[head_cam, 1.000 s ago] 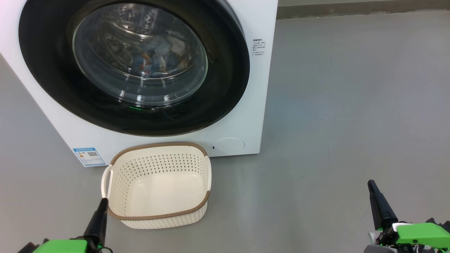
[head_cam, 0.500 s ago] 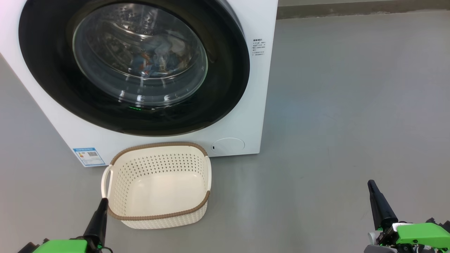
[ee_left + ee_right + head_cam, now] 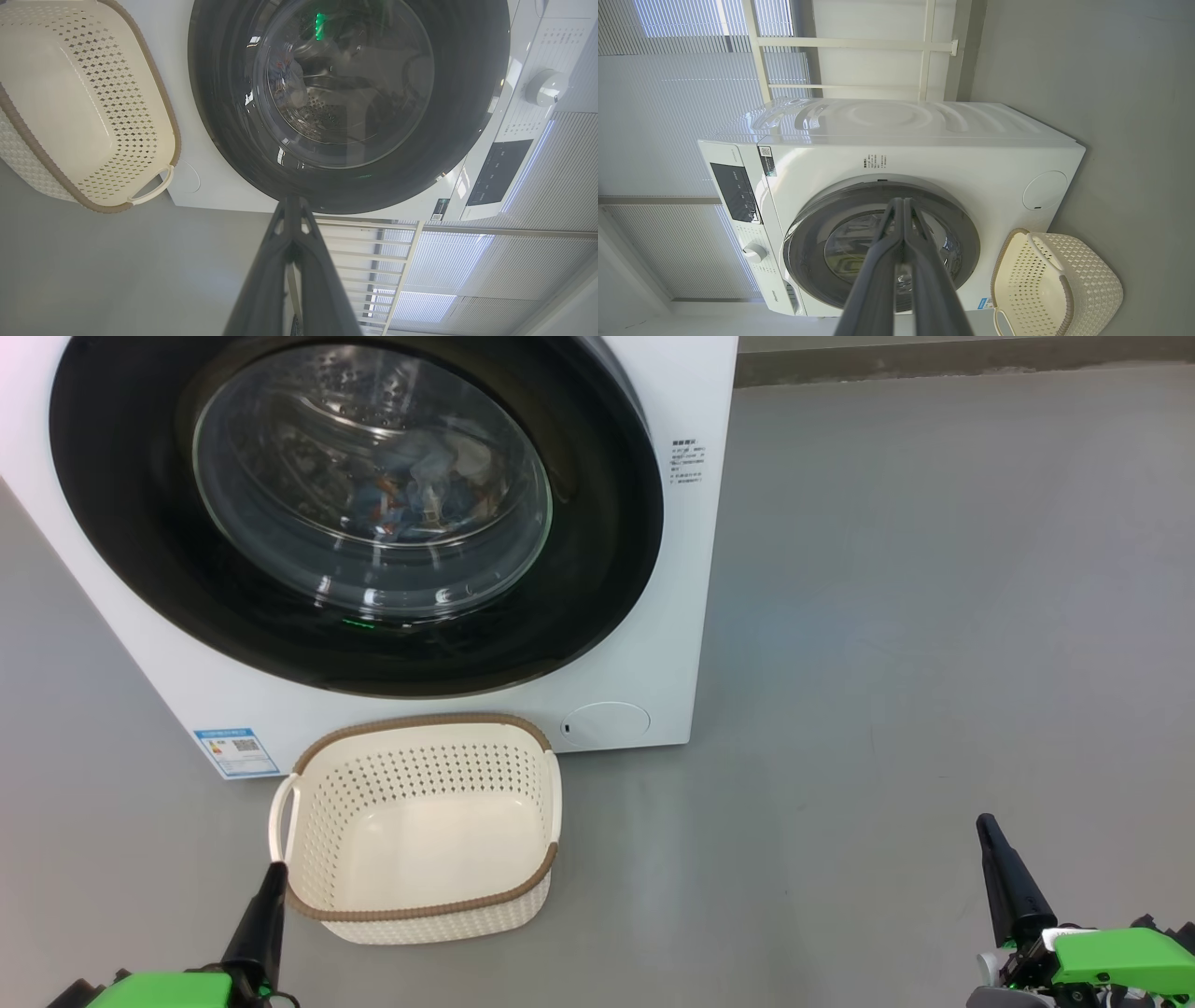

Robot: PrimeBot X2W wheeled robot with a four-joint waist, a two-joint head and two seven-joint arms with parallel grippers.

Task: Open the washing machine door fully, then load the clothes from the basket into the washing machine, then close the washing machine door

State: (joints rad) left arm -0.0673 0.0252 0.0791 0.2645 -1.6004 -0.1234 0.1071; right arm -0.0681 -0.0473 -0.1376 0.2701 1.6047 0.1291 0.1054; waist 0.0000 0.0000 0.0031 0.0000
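The white washing machine point(image 3: 691, 569) stands ahead with its round black door point(image 3: 121, 551) closed flat against its front. Through the glass window I see the light-blue clothes point(image 3: 411, 495) lying in the drum. The cream basket point(image 3: 425, 905) with a brown rim sits on the floor just before the machine, with nothing in it. My left gripper point(image 3: 273, 877) is shut, its tip beside the basket's near left corner. My right gripper point(image 3: 986, 829) is shut and stands over bare floor at the lower right, well away from the machine. Both wrist views look at the door point(image 3: 224, 107) point(image 3: 803, 242) from a distance.
Grey floor point(image 3: 934, 616) spreads to the right of the machine. A blue label sticker point(image 3: 235, 751) and a round filter cover point(image 3: 607, 723) mark the machine's lower front. Window blinds point(image 3: 668, 116) and a white frame stand behind the machine.
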